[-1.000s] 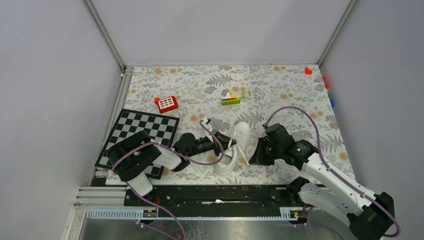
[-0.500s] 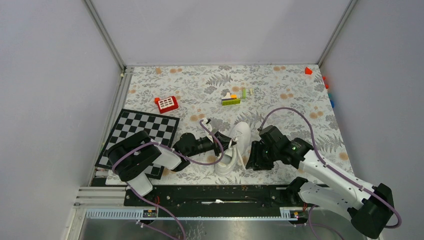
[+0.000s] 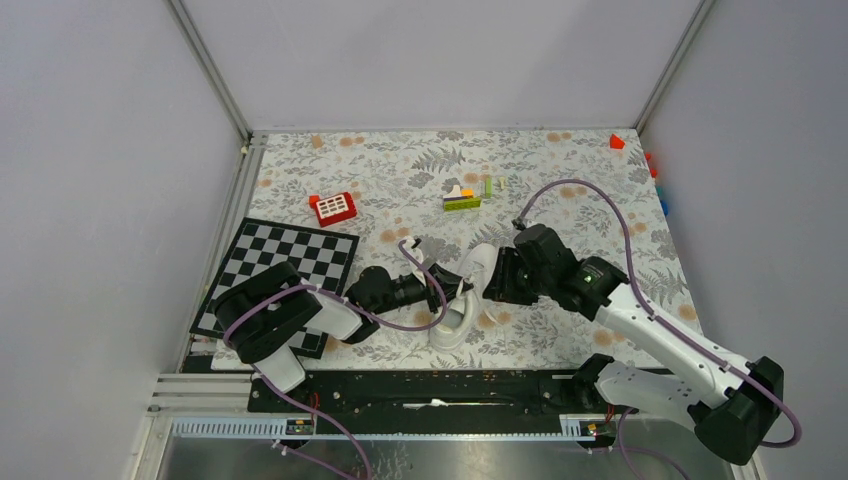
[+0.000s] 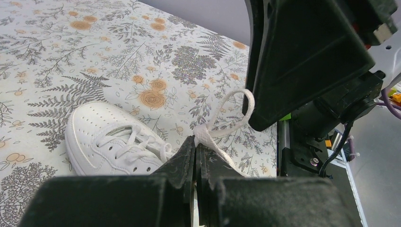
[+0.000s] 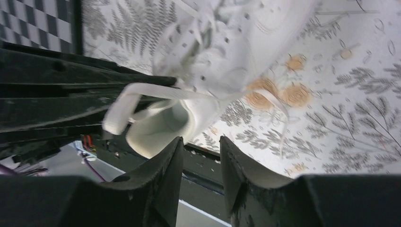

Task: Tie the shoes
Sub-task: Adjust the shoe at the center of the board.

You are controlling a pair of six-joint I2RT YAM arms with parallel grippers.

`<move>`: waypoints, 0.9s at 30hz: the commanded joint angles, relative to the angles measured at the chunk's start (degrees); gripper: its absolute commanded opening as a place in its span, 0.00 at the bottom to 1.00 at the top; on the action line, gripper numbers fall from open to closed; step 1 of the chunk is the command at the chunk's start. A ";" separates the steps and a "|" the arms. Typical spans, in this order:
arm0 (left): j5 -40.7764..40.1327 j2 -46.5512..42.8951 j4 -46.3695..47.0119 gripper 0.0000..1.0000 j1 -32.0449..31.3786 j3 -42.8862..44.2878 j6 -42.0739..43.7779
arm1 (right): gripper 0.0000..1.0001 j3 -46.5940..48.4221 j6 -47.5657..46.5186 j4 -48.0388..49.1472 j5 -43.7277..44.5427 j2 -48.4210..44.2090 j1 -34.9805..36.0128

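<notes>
The white sneaker [image 3: 463, 305] lies on the flowered cloth between both arms, toe pointing away. My left gripper [image 3: 452, 283] is at the shoe's left side, shut on a white lace loop [image 4: 222, 118] that it holds pulled up beside the shoe [image 4: 111, 142]. In the left wrist view the jaws [image 4: 195, 142] are pressed together on the lace. My right gripper [image 3: 488, 278] hovers over the shoe's right side, open and empty [image 5: 201, 142]. In the right wrist view the shoe [image 5: 227, 56] and the held loop [image 5: 132, 99] show ahead; a loose lace end [image 5: 276, 101] lies on the cloth.
A checkerboard [image 3: 285, 262] lies at the left under the left arm. A red block [image 3: 333, 207] and a small coloured brick stack [image 3: 462, 198] sit farther back. A red piece [image 3: 616, 141] is in the far right corner. A black rail [image 3: 420, 385] runs along the near edge.
My right gripper has swung away and to the left, from beside the shoe's heel to over its right side, close to the left gripper. The left gripper and shoe have stayed put.
</notes>
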 commanded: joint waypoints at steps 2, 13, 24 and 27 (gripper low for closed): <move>-1.63 -2.33 5.03 0.00 0.34 -0.79 -1.13 | 0.40 -4.05 0.99 12.40 -1.44 -2.97 1.52; -1.83 -2.60 4.59 0.00 0.37 -0.51 -1.04 | 0.61 -12.48 12.80 20.27 1.43 -0.33 10.84; -1.37 -2.37 4.59 0.00 0.36 -0.55 -1.22 | 0.38 -15.32 17.46 26.93 5.70 6.80 11.46; -1.58 -2.69 4.59 0.00 0.39 -0.76 -1.22 | 0.16 -14.51 15.99 24.44 7.68 6.28 11.46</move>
